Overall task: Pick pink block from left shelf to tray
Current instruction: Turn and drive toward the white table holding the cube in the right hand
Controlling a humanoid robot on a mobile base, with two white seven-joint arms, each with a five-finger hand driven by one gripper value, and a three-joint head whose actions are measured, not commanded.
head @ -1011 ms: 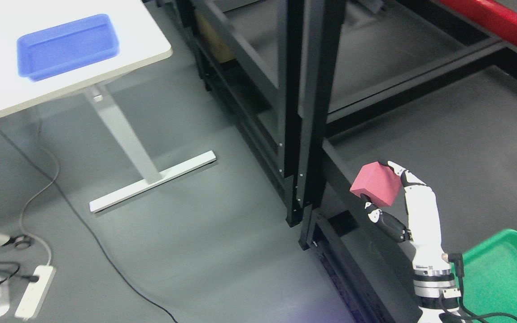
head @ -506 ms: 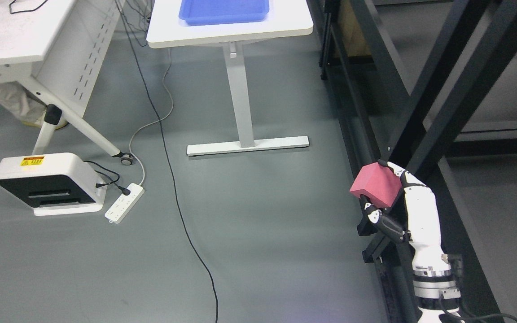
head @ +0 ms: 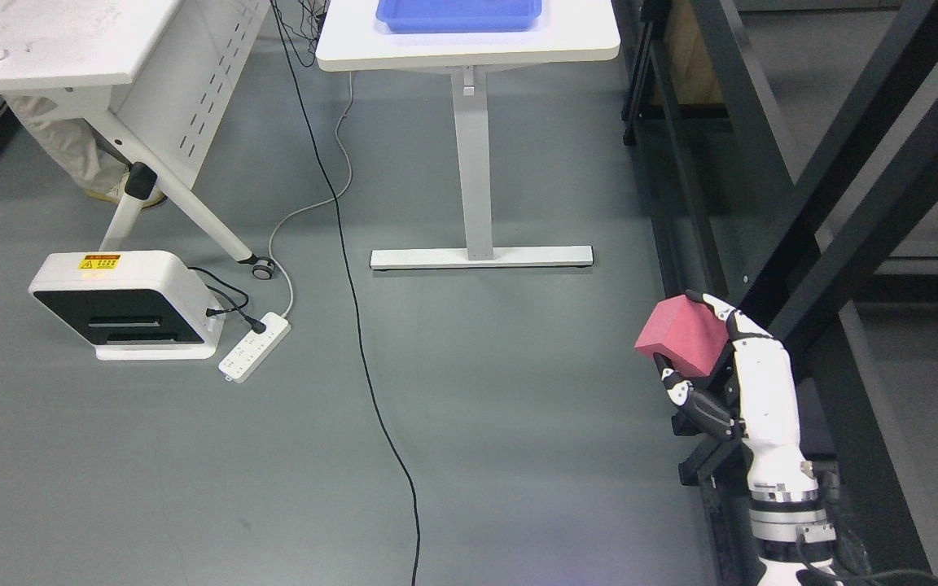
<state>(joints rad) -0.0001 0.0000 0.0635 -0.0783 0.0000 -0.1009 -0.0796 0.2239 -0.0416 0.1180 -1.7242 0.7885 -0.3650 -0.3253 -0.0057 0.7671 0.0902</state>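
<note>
The right robot hand (head: 701, 350) pinches the pink block (head: 681, 334) between thumb and fingers, holding it up above the grey floor (head: 518, 423), just beside the black shelf frame (head: 835, 220). Well apart, at the top, a blue tray (head: 459, 15) sits on a white surface (head: 469, 45).

Looks like a robotics lab or test space. Plain grey floor (head: 518, 423), black metal racking (head: 827, 212) along the right, white tables on white legs (head: 469, 49), one carrying a blue tray (head: 458, 15). Cables trail across the floor to a power strip (head: 255, 346) beside a white box unit (head: 123, 305) with a yellow warning sticker.
</note>
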